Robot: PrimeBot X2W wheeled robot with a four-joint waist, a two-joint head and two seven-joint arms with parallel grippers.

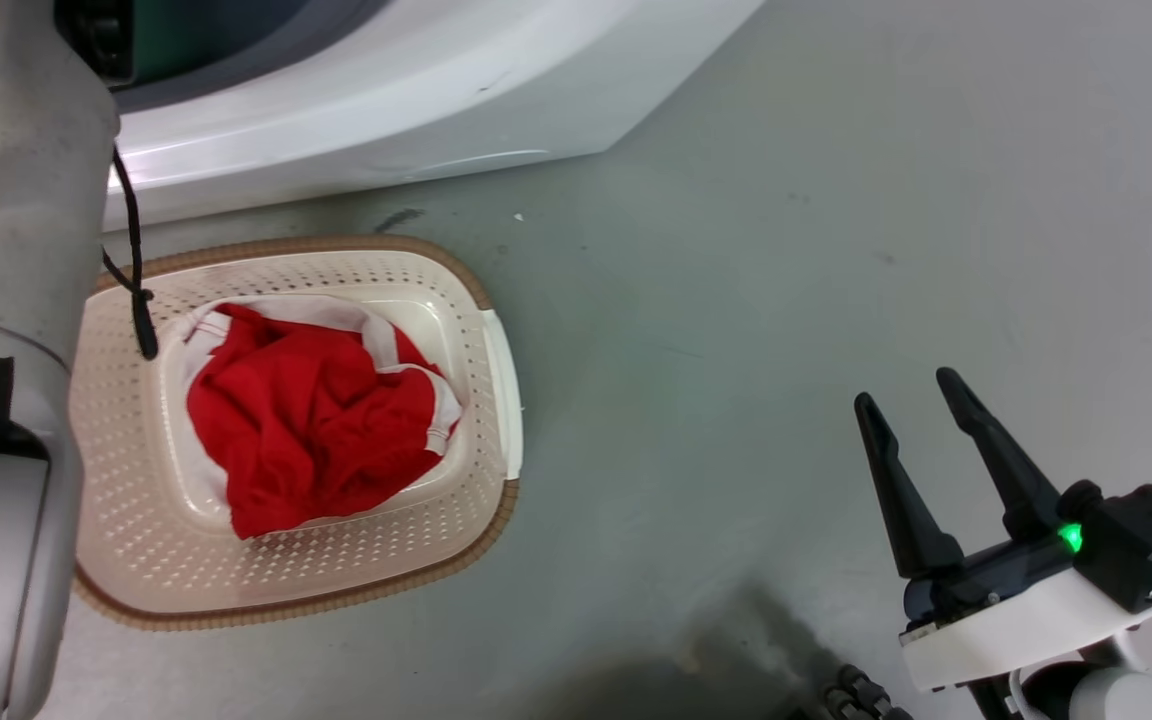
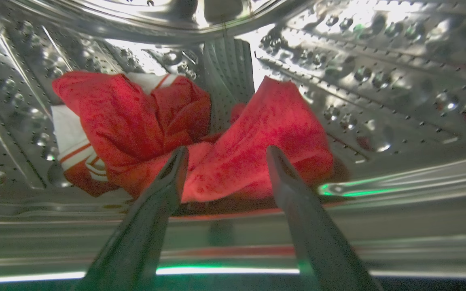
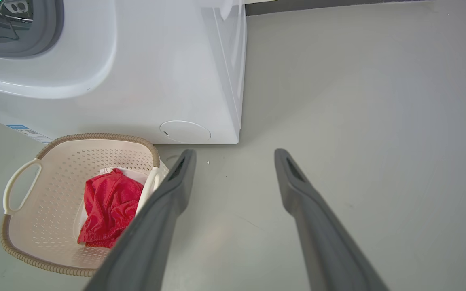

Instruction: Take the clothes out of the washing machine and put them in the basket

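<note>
A white washer point(image 1: 336, 110) is seen standing on a grey floor point(image 1: 786, 250), and a cream basket point(image 1: 136, 570) with a brown rim is set on the floor just in front of the washer, below its round opening. A crumpled red garment point(image 1: 316, 430) with white trim is laid in the bottom of the basket. Inside the washer's steel drum point(image 2: 378, 81), more red clothes point(image 2: 136, 121) with white striped trim are heaped against the perforated wall. The left gripper point(image 2: 227, 149) is placed inside the drum, with its two dark fingers spread wide and pointed at the clothes; the tips are seen against the red cloth, but whether it is touched cannot be told. The pale left forearm point(image 1: 6, 250) is seen reaching up to the washer's opening. The right gripper point(image 1: 907, 385) is held over the floor, well apart from the washer's front corner, with its fingers spread apart
</note>
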